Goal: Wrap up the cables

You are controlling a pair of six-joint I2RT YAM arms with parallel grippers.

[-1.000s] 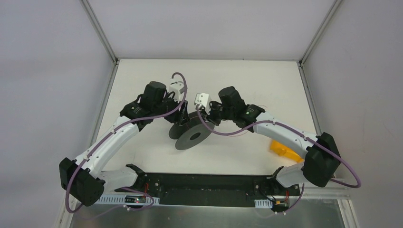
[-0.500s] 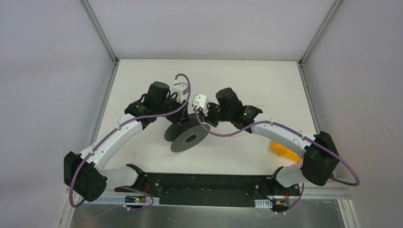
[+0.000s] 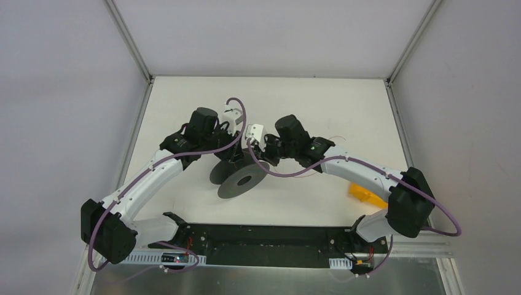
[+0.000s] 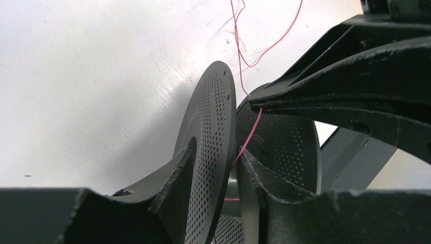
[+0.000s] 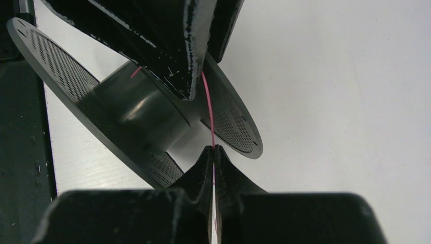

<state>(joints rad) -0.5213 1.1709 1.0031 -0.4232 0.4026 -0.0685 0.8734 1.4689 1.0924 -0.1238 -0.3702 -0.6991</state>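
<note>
Right wrist view: the right gripper [image 5: 213, 152] has its fingers pressed together, pinching the cable [image 5: 208, 109], which rises toward 12 o'clock to the spool [image 5: 132, 109]. Left wrist view: the left gripper [image 4: 216, 170] straddles one spool [image 4: 211, 152] flange, fingers either side at 9 and 3 o'clock; the cable [image 4: 249, 137] runs just beside its 3 o'clock finger [image 4: 254, 175]. Contact cannot be told.

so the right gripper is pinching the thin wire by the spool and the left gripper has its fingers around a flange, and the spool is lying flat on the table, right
Not flat. The spool stands tilted on the edge of its flanges, as the top view shows. The rest holds: the right gripper is shut on the wire, and the left gripper straddles a flange.
</note>
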